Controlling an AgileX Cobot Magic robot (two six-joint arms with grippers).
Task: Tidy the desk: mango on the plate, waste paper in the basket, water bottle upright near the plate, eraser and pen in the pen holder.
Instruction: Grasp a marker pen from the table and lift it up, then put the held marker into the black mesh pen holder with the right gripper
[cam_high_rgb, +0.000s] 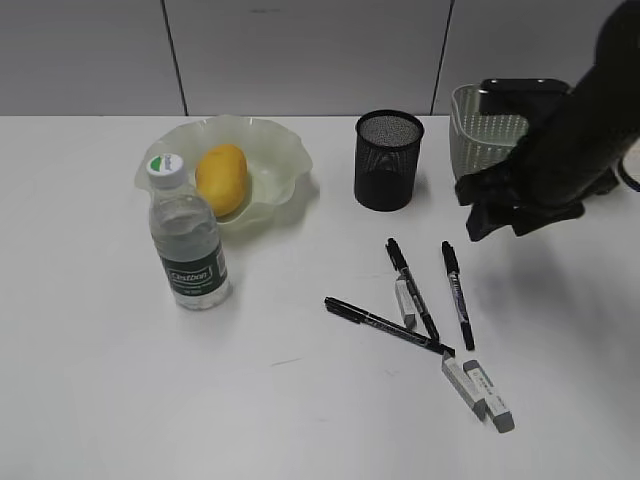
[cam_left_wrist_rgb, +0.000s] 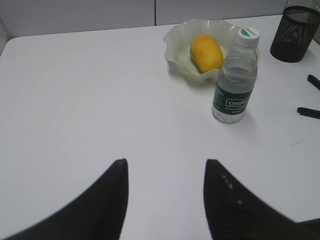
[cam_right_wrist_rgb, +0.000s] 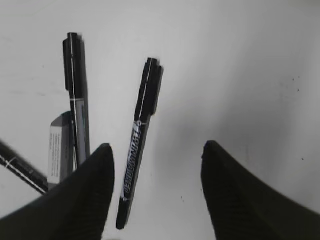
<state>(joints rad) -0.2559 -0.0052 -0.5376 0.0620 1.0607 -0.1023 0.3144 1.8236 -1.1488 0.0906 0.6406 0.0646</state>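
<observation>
A white table (cam_high_rgb: 150, 400) seen from above at a slant. Toward the back left, a pale green glass plate (cam_high_rgb: 275, 150) with a wavy rim holds a yellow-orange mango (cam_high_rgb: 221, 178). Just in front of the plate stands a clear water bottle (cam_high_rgb: 187, 240), upright, white cap on, with a dark green label. Its cap overlaps the plate's front edge in this view, so whether they touch cannot be told.

At the back center stands a black mesh pen holder (cam_high_rgb: 389, 160). To its right sits a sage-green lattice basket (cam_high_rgb: 487, 135), partly hidden by the dark right arm. What lies inside the basket cannot be seen, and no waste paper is visible anywhere.

In front of the pen holder lie three black pens: a left pen (cam_high_rgb: 385, 325) angled across the table, a middle pen (cam_high_rgb: 411, 288) and a right pen (cam_high_rgb: 458, 293). One white eraser (cam_high_rgb: 405, 303) is half covered by the middle pen. Two more erasers (cam_high_rgb: 478, 393) lie side by side nearer the front.

The right gripper (cam_right_wrist_rgb: 156, 150) hovers above the right pen, fingers spread wide, holding nothing. In the exterior view it is a blurred dark shape. The left gripper (cam_left_wrist_rgb: 165, 167) appears only in its own wrist view, fingers apart and holding nothing, over bare table well away from the bottle.
</observation>
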